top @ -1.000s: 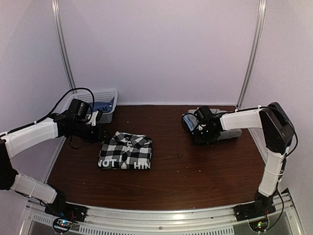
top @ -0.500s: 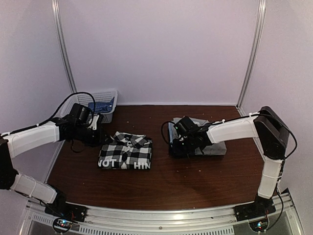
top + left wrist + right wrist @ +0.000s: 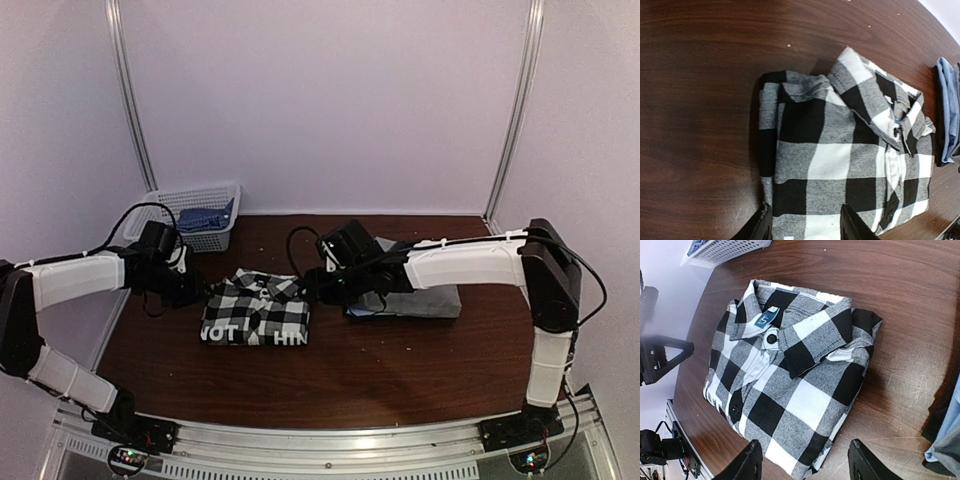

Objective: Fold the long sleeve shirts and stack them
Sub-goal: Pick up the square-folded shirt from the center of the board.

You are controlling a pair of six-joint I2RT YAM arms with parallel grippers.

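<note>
left gripper [image 3: 805, 222]: half open, nothing grabbed, right over folded black-and-white checked cloth shirt [image 3: 840, 150]; | right gripper [image 3: 805, 457]: wide open, empty too

Checked shirt [image 3: 257, 310] [image 3: 840, 165] [image 3: 790, 385]: black-and-white, folded into 1 compact rectangle. Lies flat, left of centre. Collar at the far end, buttoned, small blue tag inside it. White lettering shows along the near edge.

Folded pile [image 3: 425, 298] [image 3: 947, 115] [image 3: 945, 440]: just to its right, grey and light blue layers, dark edge facing the checked shirt. The 2 lie close but don't touch.
</note>
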